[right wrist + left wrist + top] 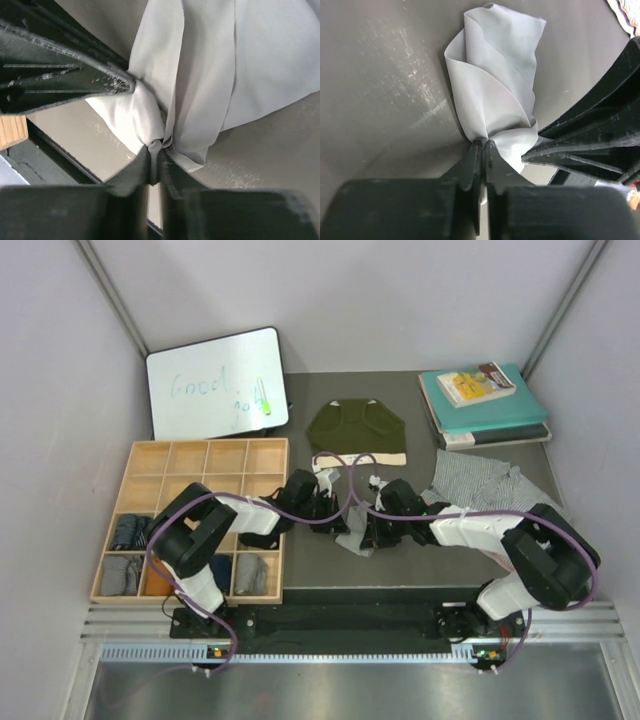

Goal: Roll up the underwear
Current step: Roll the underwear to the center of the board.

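Note:
The light grey underwear lies bunched between my two grippers at the table's middle front. My left gripper is shut, with a fold of the grey cloth pinched at its tips. My right gripper is shut on another bunch of the same cloth, close beside the left one. In the top view the left gripper and the right gripper almost touch. The olive green underwear with a cream waistband lies flat behind them. The grey-and-white patterned underwear lies crumpled to the right.
A wooden compartment tray stands at the left, with rolled cloths in its front cells. A whiteboard leans at the back left. Teal books are stacked at the back right. Purple cables loop over both arms.

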Available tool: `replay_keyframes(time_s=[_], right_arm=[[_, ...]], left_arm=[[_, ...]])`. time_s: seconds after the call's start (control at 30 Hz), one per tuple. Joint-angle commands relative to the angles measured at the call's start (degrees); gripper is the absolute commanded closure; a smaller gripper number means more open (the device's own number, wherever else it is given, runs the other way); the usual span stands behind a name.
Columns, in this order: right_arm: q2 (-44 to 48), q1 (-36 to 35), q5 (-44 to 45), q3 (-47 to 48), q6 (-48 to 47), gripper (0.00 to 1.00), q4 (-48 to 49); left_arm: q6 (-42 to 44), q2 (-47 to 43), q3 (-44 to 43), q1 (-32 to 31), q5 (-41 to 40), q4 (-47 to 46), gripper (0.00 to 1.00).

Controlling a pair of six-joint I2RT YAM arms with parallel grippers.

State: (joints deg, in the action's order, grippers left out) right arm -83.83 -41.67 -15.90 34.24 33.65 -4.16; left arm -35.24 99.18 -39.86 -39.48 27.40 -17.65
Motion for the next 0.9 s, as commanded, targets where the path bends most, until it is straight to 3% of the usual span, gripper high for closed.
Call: replay_keyframes(time_s=[0.0,0.1,0.3,0.47,0.6,0.87], right_arm=[[0.6,0.4,4.6,-0.8,-2.3,0.73,-8.9],[5.3,0.5,6.6,0.9,-4.7,0.46,-14.6],[19.0,-4.5,15.7,3.3,-10.8,0.24,-20.2],[24.6,-16.1,29.4,1.0,-15.4,0.23,-12.5],[22.1,-23.9,31.3,-0.7,-19.6,0.23,-4.5],[13.1,-32.2,34.8,-0.4,-27.0,0.29,3.0]], left_arm=[[0.0,1.2,1.4,-0.9,-0.1,-0.1,1.00],[0.3,-0.6,1.4,-0.8,-0.9,2.9,1.00],[1.1,-0.8,-3.5,-0.8,-0.4,14.4,1.00],[1.3,-0.5,-6.2,-0.8,1.0,21.1,1.00],[1.6,0.2,-7.9,-0.8,1.5,24.1,1.00],[1.4,1.6,-9.3,-0.8,3.6,26.1,1.00]])
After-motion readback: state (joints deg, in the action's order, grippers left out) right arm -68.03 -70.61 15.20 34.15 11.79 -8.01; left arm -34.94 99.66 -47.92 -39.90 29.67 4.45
